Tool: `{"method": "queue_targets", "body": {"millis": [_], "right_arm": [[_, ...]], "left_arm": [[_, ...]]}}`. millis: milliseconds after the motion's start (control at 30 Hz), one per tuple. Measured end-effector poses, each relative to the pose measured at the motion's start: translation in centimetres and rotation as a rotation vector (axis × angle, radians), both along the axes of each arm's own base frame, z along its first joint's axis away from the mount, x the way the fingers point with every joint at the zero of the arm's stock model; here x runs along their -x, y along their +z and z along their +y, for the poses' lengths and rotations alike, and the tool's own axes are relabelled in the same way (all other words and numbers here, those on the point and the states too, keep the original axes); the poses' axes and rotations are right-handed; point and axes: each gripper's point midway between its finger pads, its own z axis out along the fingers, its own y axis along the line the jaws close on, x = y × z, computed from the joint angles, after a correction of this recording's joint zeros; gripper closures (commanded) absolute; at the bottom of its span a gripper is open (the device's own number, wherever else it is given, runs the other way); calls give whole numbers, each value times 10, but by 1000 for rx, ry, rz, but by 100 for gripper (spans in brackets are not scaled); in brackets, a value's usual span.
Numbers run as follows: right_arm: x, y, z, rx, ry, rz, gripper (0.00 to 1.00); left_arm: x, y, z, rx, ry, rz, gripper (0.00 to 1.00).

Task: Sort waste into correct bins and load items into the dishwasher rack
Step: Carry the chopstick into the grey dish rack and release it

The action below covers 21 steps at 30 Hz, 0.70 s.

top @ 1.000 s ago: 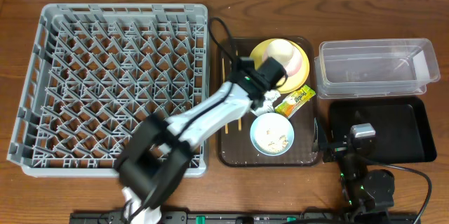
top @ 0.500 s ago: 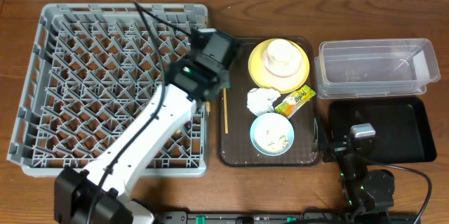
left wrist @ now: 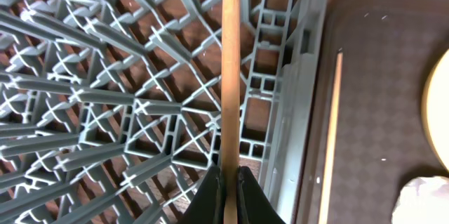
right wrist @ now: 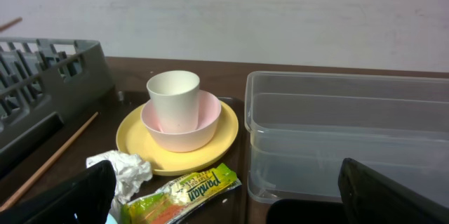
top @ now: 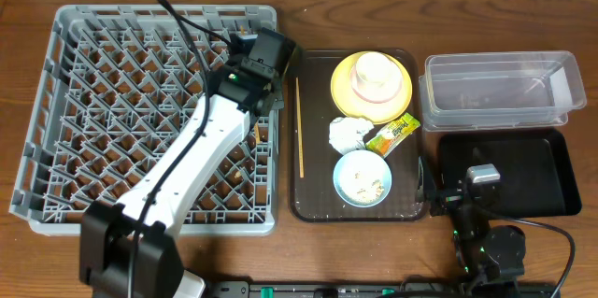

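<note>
My left gripper point(left wrist: 228, 182) is shut on a wooden chopstick point(left wrist: 229, 62), held over the right edge of the grey dishwasher rack point(top: 140, 120). A second chopstick point(top: 300, 130) lies on the brown tray point(top: 313, 200). On that tray a yellow plate point(top: 341, 88) carries a pale bowl point(right wrist: 182, 131) with a white cup point(right wrist: 174, 97) standing in it. Beside the plate lie a crumpled napkin point(top: 348, 133), a yellow-green packet point(top: 392, 134) and a light blue bowl point(top: 363, 178) holding rice scraps. My right gripper point(right wrist: 231, 206) is open and empty near the packet.
A clear tub point(top: 500, 88) stands at the back right, with a black tray point(top: 523, 172) just in front of it. The right arm rests at the black tray's left edge. The left arm stretches diagonally across the rack.
My left arm has swung from the brown tray to the rack's right edge, carrying one chopstick. The other chopstick stays on the tray. The right arm is still.
</note>
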Motion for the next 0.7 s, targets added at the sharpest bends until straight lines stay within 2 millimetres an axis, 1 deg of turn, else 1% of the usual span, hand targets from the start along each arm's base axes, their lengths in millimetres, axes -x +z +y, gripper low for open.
{"method": "queue_targets", "body": {"millis": [267, 333, 433, 700], "right_arm": [[0, 0, 0, 0, 0, 0, 1], [0, 0, 0, 0, 0, 0, 1], [0, 0, 0, 0, 0, 0, 1], [0, 0, 0, 0, 0, 0, 1]], "left_arm": [[-5, -45, -3, -53, -23, 94, 94], [-4, -52, -2, -64, -27, 113, 94], [-3, -56, -2, -71, -33, 123, 94], [-4, -56, -2, -70, -33, 121, 94]]}}
